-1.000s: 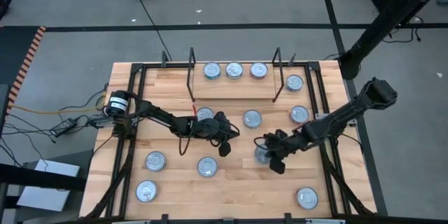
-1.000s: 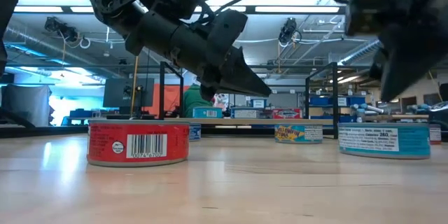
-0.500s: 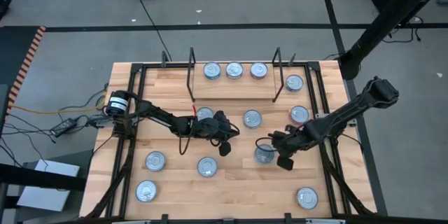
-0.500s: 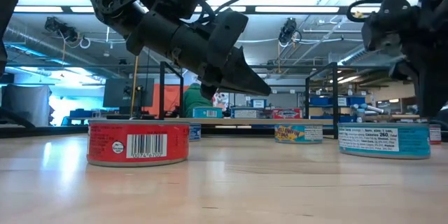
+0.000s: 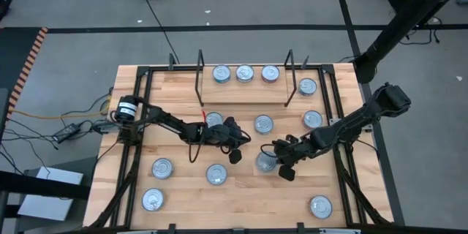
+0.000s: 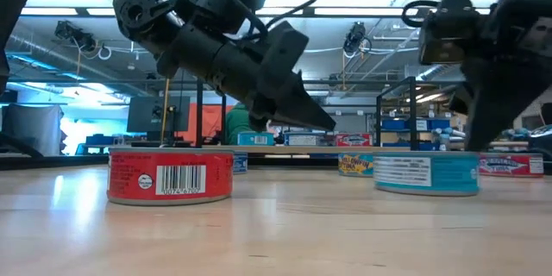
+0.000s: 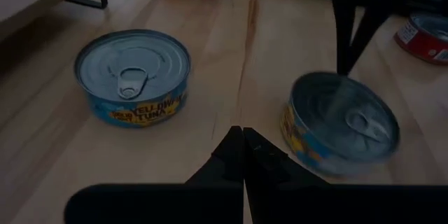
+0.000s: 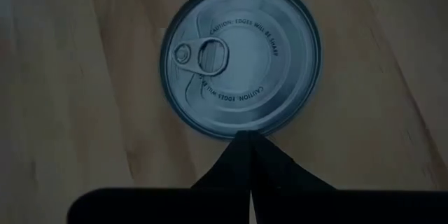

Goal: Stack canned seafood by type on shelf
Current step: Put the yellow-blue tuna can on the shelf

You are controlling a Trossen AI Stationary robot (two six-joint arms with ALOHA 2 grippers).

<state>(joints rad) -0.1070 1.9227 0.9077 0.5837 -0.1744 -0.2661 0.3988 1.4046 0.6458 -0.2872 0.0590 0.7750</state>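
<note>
Three silver-lidded tins stand in a row on the shelf [image 5: 245, 91] between two black wire uprights. Other tins are scattered over the table. My right gripper [image 5: 281, 167] is shut, and its tips are at the edge of a teal-labelled tin [image 5: 265, 162] in the middle of the table, which stands flat on its base [image 6: 426, 175]. My left gripper [image 5: 234, 155] is shut and hangs above the board just left of that tin, touching nothing [image 6: 321, 122]. A blue and yellow tuna tin [image 7: 133, 75] lies ahead of it. My right gripper has its shut fingertips [image 8: 249, 140] against the rim of the teal tin's lid [image 8: 241, 127], about a quarter turn from the pull tab. The fingers point steeply down from above. The tin stands upright on the table.
A red-labelled tin [image 6: 170, 175] stands on the near part of the table, with others at the near left [image 5: 153, 199] and near right [image 5: 320, 206]. More tins sit near the right upright [image 5: 307, 86]. Black frame rails [image 5: 139, 139] run along the table's sides.
My right gripper has swung toward the table's left with its fingers shut. The teal tin has slid along the board toward the left, staying flat on its base. My left gripper has stayed about where it was.
</note>
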